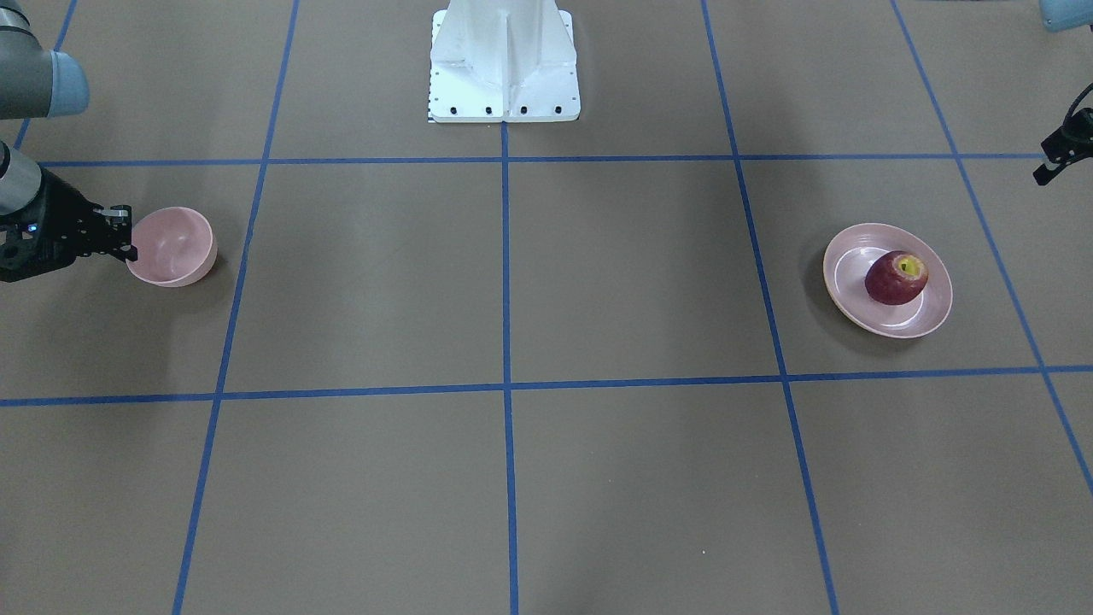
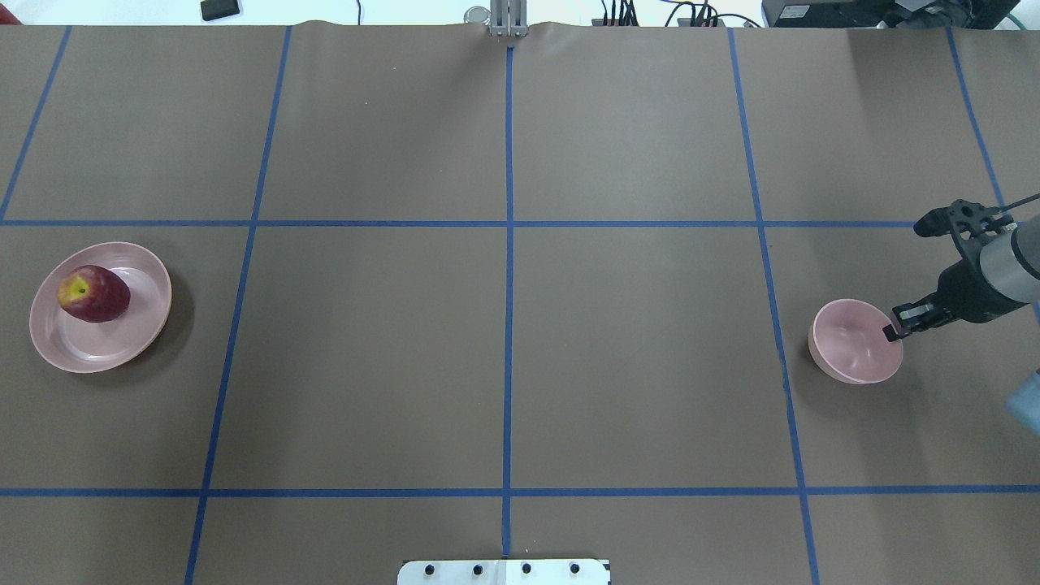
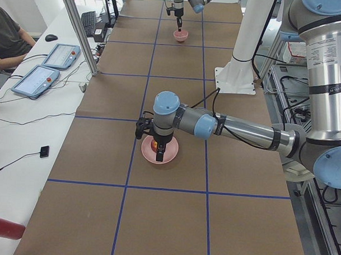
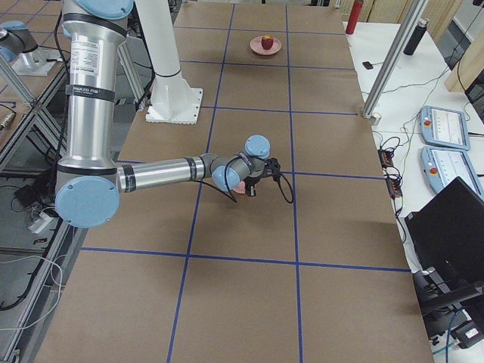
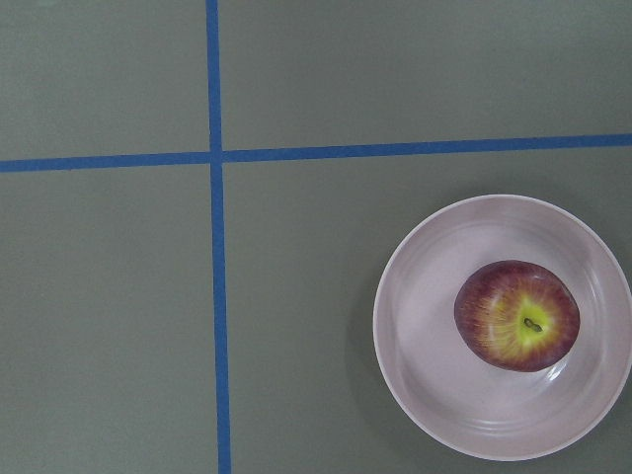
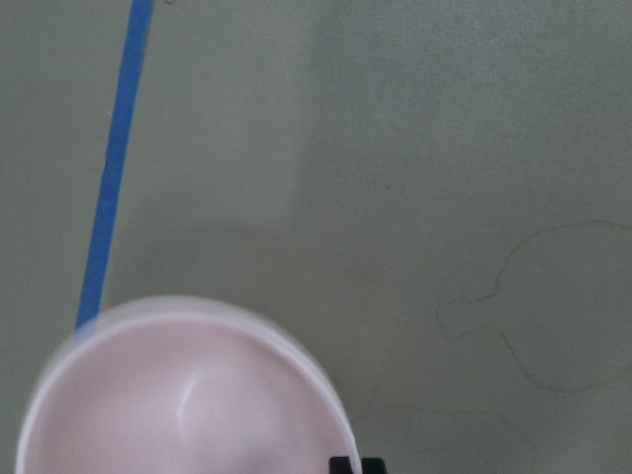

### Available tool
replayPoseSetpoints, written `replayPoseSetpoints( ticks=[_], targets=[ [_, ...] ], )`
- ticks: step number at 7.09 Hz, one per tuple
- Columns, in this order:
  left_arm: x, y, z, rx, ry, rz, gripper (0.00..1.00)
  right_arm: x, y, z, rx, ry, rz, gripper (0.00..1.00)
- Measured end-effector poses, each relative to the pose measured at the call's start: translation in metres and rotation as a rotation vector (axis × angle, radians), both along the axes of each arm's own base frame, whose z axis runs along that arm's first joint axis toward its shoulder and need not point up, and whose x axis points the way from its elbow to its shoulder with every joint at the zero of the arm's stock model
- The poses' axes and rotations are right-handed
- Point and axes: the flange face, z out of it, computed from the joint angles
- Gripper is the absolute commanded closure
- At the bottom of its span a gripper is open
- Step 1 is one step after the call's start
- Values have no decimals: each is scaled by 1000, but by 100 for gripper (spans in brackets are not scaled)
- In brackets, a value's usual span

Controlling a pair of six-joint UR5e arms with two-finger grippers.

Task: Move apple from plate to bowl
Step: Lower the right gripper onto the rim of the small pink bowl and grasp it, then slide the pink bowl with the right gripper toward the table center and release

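The dark red apple (image 1: 895, 278) (image 2: 93, 294) lies on the wide pink plate (image 1: 926, 320) (image 2: 97, 351) at my left end of the table. The left wrist view looks straight down on the apple (image 5: 516, 316) and the plate (image 5: 425, 326). My left gripper (image 3: 157, 148) hangs high over that end with nothing in it, and its jaws look apart. The small deep pink bowl (image 1: 175, 248) (image 2: 849, 341) stands at my right end. My right gripper (image 1: 130, 235) (image 2: 894, 327) is shut on the bowl's rim, with its tips just showing in the right wrist view (image 6: 355, 464).
The foot of a white post stands at mid-table on my side. Blue tape lines cross the brown table. Beyond the far edge are an aluminium post (image 3: 78, 29), two tablets (image 3: 61, 55) and a seated person (image 3: 8, 38).
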Motion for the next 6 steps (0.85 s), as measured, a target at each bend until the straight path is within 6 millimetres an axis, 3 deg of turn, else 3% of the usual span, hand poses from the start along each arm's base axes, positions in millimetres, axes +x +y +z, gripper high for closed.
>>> replayPoseSetpoints(
  ticks=[1, 3, 4, 6],
  targets=[
    [0, 0, 0, 1, 1, 0, 2, 2, -1, -16, 35, -11, 11, 100],
    [0, 0, -1, 2, 2, 0, 2, -5, -5, -67, 51, -64, 53, 100],
    [0, 0, -1, 3, 1, 0, 2, -32, -19, -107, 14, -85, 83, 100],
    [0, -1, -3, 7, 1, 0, 2, -139, -53, -223, -45, -55, 126, 100]
  ],
)
